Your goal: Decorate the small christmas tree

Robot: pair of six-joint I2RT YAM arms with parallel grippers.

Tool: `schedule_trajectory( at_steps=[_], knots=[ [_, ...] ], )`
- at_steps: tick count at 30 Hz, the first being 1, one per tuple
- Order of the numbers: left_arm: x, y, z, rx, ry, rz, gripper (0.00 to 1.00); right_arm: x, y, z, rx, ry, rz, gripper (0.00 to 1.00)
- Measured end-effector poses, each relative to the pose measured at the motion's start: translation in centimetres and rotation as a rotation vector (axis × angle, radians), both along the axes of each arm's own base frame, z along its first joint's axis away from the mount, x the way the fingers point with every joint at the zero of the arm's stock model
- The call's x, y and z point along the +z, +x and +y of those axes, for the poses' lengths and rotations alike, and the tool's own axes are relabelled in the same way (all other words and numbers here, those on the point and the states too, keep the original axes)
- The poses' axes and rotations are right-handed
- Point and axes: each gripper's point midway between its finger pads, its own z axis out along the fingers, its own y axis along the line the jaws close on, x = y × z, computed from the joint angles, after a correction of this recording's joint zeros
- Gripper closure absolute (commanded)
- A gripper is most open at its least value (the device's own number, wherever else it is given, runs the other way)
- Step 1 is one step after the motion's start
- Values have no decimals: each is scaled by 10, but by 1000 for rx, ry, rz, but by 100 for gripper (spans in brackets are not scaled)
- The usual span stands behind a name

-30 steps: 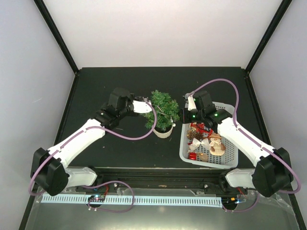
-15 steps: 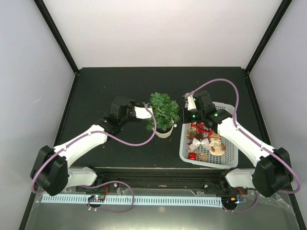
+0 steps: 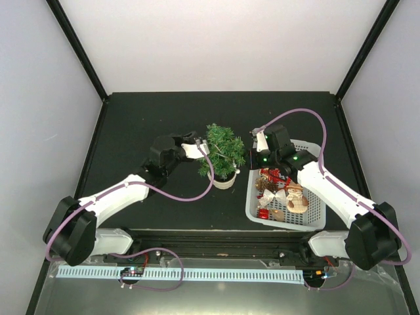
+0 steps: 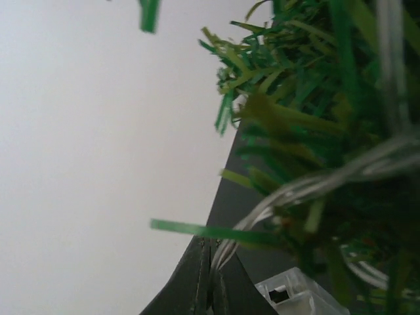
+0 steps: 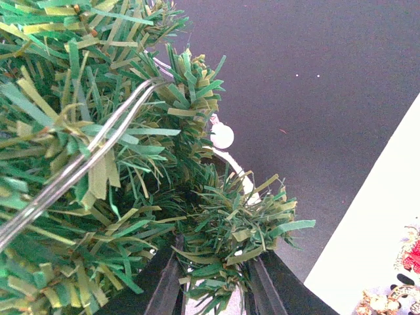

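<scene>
The small christmas tree (image 3: pixel 224 148) stands in its cream pot (image 3: pixel 223 180) mid-table. A clear light string (image 4: pixel 315 187) runs through its branches, with a white bulb (image 5: pixel 222 136) hanging near the pot. My left gripper (image 3: pixel 200 149) is at the tree's left side. In the left wrist view the left gripper (image 4: pixel 211 275) is shut on the light string's wires. My right gripper (image 3: pixel 251 155) is at the tree's right side. In the right wrist view the right gripper (image 5: pixel 213 289) has a lower branch of the tree (image 5: pixel 98 197) between its fingers.
A white lattice basket (image 3: pixel 315 220) with red and gold ornaments sits right of the tree, under the right arm. A clear plastic box (image 4: pixel 289 295) on the light string lies by the left fingers. Black frame posts stand at the table's back corners.
The left arm has dropped and stretched toward the tree, its gripper moving slightly right against the branches. The right arm and basket have stayed put.
</scene>
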Motion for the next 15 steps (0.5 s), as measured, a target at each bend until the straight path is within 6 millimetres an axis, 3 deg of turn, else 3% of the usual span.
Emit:
schedule_trajectory(
  at_steps=[4,5,7,8,15],
  knots=[
    [-13,-9,-6,-41,-22,65,95,0,0,1,3,3,0,73],
    [-17,-12,-7,-55,-26,87,87,0,0,1,3,4,0,73],
    [-23,-20,-10,-84,-26,128,58,0,-1,1,5,5,1,73],
    [-25,-25,-12,-104,-33,154,50,0,-1,1,6,5,2,73],
    [-33,-44,-18,-173,-58,247,34,1,-1,2,9,9,4,73]
  ],
)
